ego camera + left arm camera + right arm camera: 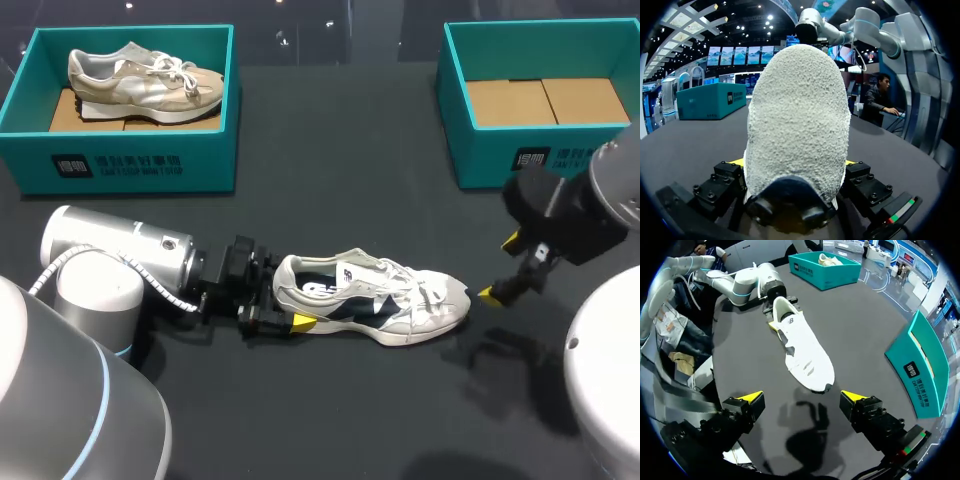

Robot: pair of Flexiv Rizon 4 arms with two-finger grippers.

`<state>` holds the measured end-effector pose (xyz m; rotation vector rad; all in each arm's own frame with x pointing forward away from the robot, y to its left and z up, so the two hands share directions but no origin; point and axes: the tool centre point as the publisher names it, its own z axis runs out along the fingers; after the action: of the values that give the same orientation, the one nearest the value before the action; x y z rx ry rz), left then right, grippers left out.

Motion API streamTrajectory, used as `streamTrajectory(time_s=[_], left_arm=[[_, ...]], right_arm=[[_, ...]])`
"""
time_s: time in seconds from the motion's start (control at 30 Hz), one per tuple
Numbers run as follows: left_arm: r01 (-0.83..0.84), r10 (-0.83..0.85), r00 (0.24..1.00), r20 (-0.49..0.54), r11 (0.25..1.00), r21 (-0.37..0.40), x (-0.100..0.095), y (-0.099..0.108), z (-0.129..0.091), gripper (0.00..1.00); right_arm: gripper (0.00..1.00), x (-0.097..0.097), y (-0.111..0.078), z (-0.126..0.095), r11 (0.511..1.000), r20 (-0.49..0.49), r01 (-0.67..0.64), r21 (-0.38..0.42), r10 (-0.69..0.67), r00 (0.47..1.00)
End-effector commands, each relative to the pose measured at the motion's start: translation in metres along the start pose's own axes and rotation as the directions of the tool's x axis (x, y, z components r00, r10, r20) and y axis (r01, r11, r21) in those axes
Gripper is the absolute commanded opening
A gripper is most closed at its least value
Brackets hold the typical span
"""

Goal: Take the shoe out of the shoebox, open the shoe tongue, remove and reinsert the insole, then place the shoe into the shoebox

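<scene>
The dark tabletop carries everything. My left arm comes in low along the front-left part of it, and my right arm comes in over the right edge.

A teal left shoebox sits at the far-left corner. A matching right shoebox sits at the far-right corner, well apart from the first, with only its brown cardboard floor showing inside.

A beige shoe lies inside the left shoebox, its toe toward the box's right wall.

The white shoe, with dark side markings, is out of both boxes. It lies sole down on the tabletop near its middle, running parallel to the front edge. Its heel points at the left arm and its toe at the right edge.

The left gripper is clamped on the white shoe's heel. In the left wrist view the rough grey heel fills the space between the fingers, with a yellow sliver touching it on each side.

The right gripper has its fingers spread wide and grips nothing. It sits just beyond the toe, and the right wrist view shows the toe ahead of the yellow tips, not between them
</scene>
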<state>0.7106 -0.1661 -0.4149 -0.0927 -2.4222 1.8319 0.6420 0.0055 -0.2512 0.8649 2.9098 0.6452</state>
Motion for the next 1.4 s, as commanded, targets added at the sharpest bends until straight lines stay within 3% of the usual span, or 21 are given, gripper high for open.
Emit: streamTrajectory(time_s=[0.03, 0.2, 0.3, 0.33, 0.4, 0.83, 0.9, 1.2, 1.4], left_arm=[[0.0, 0.0, 1.0, 0.0, 1.0, -0.002, 0.001, 0.0, 0.003, 0.0], [0.0, 0.0, 1.0, 0.0, 1.0, -0.002, 0.001, 0.0, 0.003, 0.0], [0.0, 0.0, 1.0, 0.0, 1.0, -0.002, 0.001, 0.0, 0.003, 0.0], [0.0, 0.0, 1.0, 0.0, 1.0, -0.002, 0.001, 0.0, 0.003, 0.0], [0.0, 0.0, 1.0, 0.0, 1.0, -0.002, 0.001, 0.0, 0.003, 0.0], [0.0, 0.0, 1.0, 0.0, 1.0, -0.002, 0.001, 0.0, 0.003, 0.0], [0.0, 0.0, 1.0, 0.0, 1.0, -0.002, 0.001, 0.0, 0.003, 0.0], [0.0, 0.0, 1.0, 0.0, 1.0, -0.002, 0.001, 0.0, 0.003, 0.0], [0.0, 0.0, 1.0, 0.0, 1.0, -0.002, 0.001, 0.0, 0.003, 0.0]], right_arm=[[1.0, 0.014, 0.025, 0.017, 0.983, 0.092, -0.08, 0.164, 0.066, 0.994], [1.0, 0.027, 0.05, 0.028, 0.95, 0.216, -0.218, 0.221, 0.171, 0.961], [1.0, 0.037, 0.07, 0.033, 0.968, 0.236, -0.207, 0.142, 0.17, 0.957], [1.0, 0.04, 0.076, 0.034, 0.981, 0.209, -0.173, 0.089, 0.151, 0.966], [1.0, 0.044, 0.084, 0.031, 0.995, 0.19, -0.071, 0.066, 0.057, 0.98], [1.0, 0.044, 0.084, 0.031, 0.995, 0.19, -0.071, 0.066, 0.057, 0.98], [1.0, 0.045, 0.089, 0.034, 0.99, 0.213, -0.132, 0.042, 0.12, 0.97], [1.0, 0.061, 0.126, 0.044, 0.918, 0.338, -0.353, 0.181, 0.279, 0.899], [1.0, 0.066, 0.149, 0.058, 0.862, 0.393, -0.46, 0.212, 0.356, 0.848]])
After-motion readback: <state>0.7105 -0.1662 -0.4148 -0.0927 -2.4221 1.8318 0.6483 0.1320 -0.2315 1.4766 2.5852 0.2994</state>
